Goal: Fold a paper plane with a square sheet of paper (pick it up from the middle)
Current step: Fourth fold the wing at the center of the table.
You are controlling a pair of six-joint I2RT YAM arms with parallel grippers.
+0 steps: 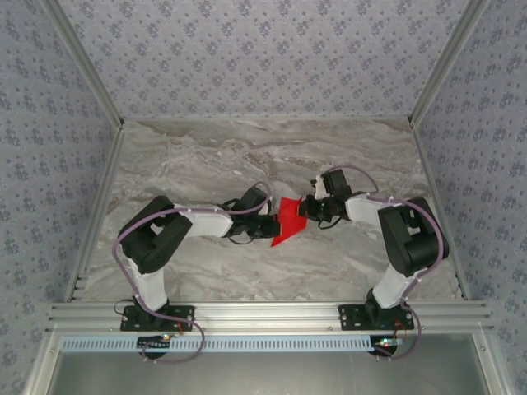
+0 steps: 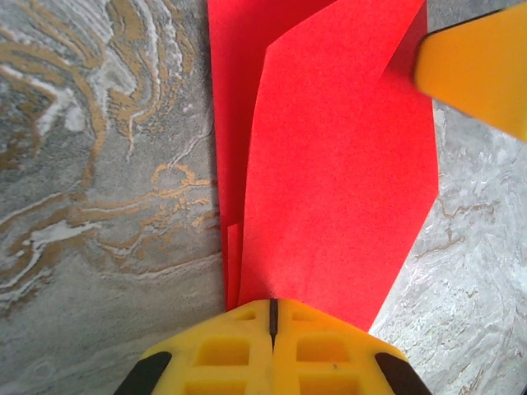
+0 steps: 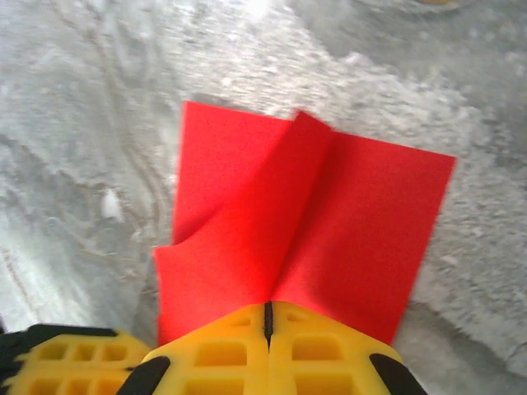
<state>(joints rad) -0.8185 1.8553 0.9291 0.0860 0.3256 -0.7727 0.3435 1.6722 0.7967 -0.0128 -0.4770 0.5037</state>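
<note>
Over table (image 1: 206, 156), left claw (image 2: 272, 321) and right claw (image 3: 268, 321) clamp folded red paper (image 1: 290, 216)

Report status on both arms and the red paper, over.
Left jaws shut on the red paper. Right jaws shut on its opposite edge. Paper partly folded, no plane yet. Nothing in the way.
</note>
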